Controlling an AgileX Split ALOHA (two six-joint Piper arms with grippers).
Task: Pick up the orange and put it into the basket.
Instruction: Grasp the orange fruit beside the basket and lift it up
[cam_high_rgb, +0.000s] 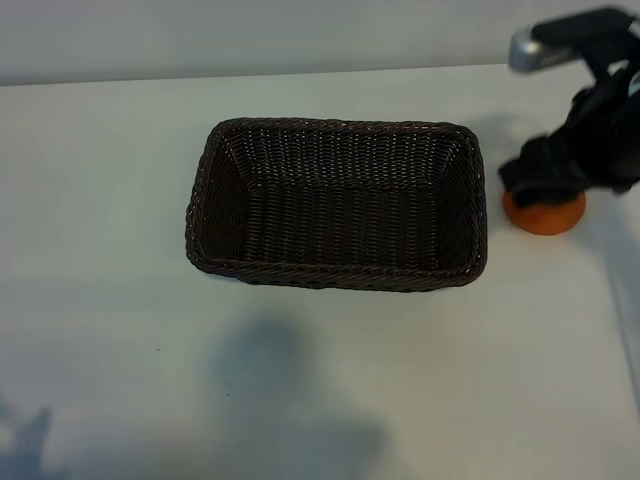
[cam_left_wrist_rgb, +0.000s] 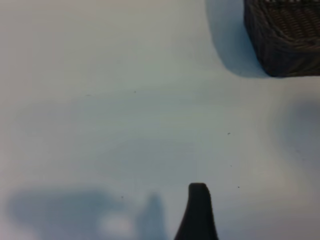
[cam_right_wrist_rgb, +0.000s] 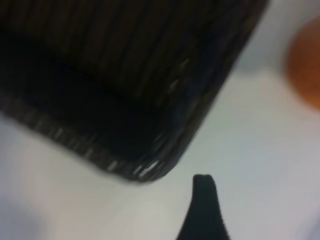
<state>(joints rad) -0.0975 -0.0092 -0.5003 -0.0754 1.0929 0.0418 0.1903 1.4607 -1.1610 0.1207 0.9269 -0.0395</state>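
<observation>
The basket (cam_high_rgb: 336, 205) sits empty mid-table (cam_high_rgb: 100, 300). Off its left side, the left gripper (cam_left_wrist_rgb: 197, 210) hangs over bare tabletop, fingers spread. Just right of the basket, the orange (cam_high_rgb: 544, 213) rests on the table, and the right gripper (cam_high_rgb: 550, 180) hovers high up, off to one side of it, fingers apart, gripping nothing.

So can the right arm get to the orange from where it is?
Probably yes. The right tool hangs well above the table, to one side of the orange, jaws open, and nothing sits between them. The basket stands beside the orange, not over it.
</observation>
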